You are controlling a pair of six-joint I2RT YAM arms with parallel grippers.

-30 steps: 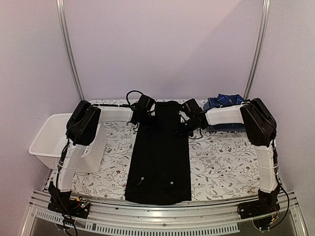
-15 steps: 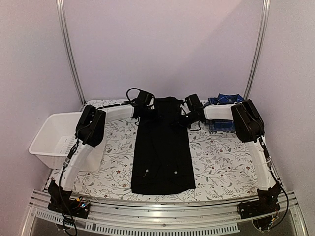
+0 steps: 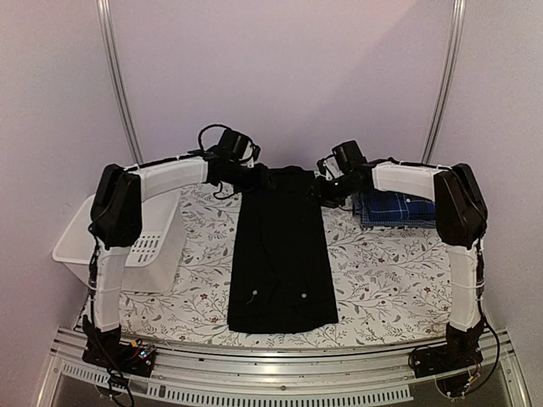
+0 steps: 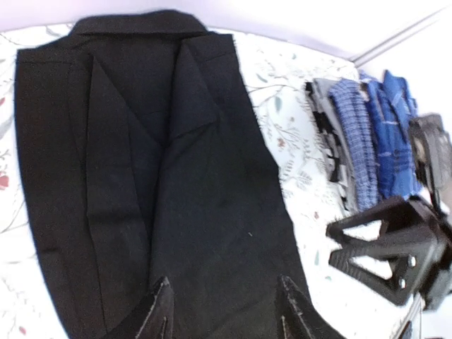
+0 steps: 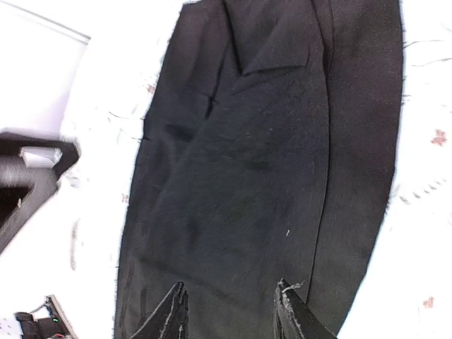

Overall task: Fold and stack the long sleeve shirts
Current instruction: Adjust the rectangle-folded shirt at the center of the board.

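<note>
The black shirt (image 3: 280,254) lies flat as a long narrow strip down the middle of the table, sleeves folded in, collar at the far end. It fills the left wrist view (image 4: 162,176) and the right wrist view (image 5: 268,155). My left gripper (image 3: 253,176) hovers over its far left corner, open and empty (image 4: 224,311). My right gripper (image 3: 325,190) hovers over its far right corner, open and empty (image 5: 232,311). The blue plaid shirt (image 3: 394,208) lies folded at the back right and also shows in the left wrist view (image 4: 367,141).
A white slotted basket (image 3: 85,242) stands at the table's left edge under the left arm. The floral tablecloth (image 3: 382,271) covers the table. Metal frame posts rise at both back corners. The right gripper shows in the left wrist view (image 4: 388,251).
The black shirt slid a little toward the back of the table. Both arms then rose off its far corners and stretched higher and further back, uncovering the plaid shirt.
</note>
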